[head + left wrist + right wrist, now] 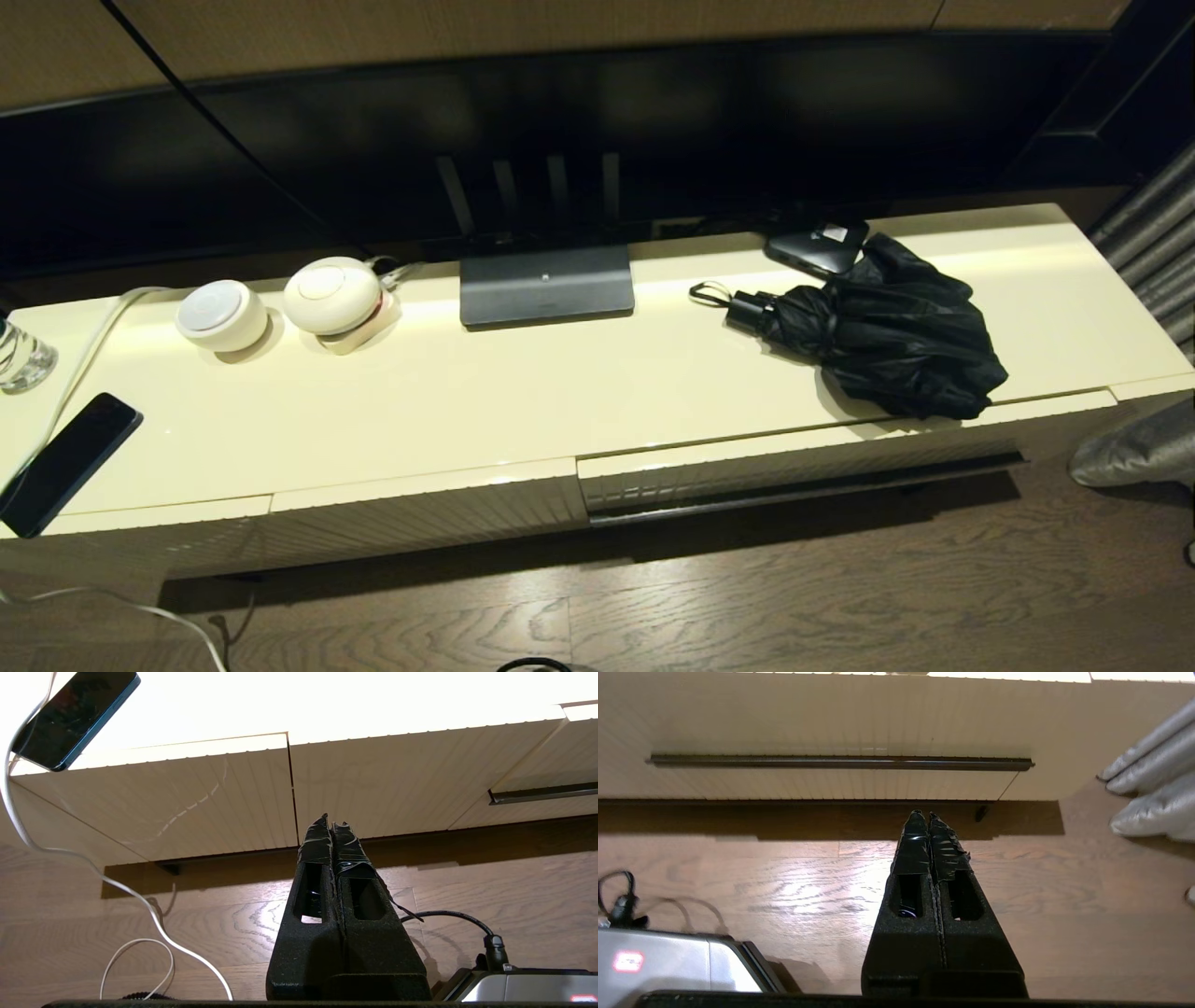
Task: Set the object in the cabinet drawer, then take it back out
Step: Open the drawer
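Matte black fingers, tips wrapped in glossy tape.

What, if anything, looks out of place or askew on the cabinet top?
The umbrella lies unfastened, its canopy loose and bunched, its fabric reaching the cabinet top's front edge above the closed drawer. The phone lies at the left front edge. Nothing looks spilled or damaged.

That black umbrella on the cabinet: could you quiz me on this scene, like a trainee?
1. True or false: the umbrella lies inside the cabinet drawer.
2. What touches the umbrella's far side? A) small black box B) phone C) glass
3. Fill in: the right gripper and left gripper both have their fingers ____.

Key: 1 false, it lies on the cabinet top; 2 A; 3 shut.
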`<state>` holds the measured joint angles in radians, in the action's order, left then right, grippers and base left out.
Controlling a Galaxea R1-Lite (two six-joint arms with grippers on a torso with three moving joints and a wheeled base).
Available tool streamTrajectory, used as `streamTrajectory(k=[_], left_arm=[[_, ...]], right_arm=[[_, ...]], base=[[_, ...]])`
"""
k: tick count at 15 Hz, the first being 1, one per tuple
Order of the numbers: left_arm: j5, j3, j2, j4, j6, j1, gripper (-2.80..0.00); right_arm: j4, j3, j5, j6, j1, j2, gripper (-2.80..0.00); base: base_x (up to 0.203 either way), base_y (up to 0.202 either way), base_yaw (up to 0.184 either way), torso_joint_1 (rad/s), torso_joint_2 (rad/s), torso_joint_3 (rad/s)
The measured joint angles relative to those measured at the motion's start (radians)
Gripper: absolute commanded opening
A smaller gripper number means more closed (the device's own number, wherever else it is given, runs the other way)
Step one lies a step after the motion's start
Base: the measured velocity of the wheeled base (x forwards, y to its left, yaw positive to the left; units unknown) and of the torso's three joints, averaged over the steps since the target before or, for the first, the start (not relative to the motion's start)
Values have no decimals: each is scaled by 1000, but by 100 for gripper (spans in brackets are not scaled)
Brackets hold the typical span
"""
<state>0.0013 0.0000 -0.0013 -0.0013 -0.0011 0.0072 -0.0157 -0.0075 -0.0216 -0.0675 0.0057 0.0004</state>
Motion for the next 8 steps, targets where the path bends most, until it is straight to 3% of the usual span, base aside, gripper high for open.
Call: streamTrajectory(k=[5, 8], left_arm=[[0, 0, 0, 0, 0, 0, -280], [0, 0, 0, 1, 0, 0, -280]], right_arm=[[-106, -251, -7, -35, 1, 153, -280], [-133, -509, -9, -133, 2, 358, -280]], base=[[0, 0, 0, 0, 0, 0], [0, 0, 0, 0, 0, 0]])
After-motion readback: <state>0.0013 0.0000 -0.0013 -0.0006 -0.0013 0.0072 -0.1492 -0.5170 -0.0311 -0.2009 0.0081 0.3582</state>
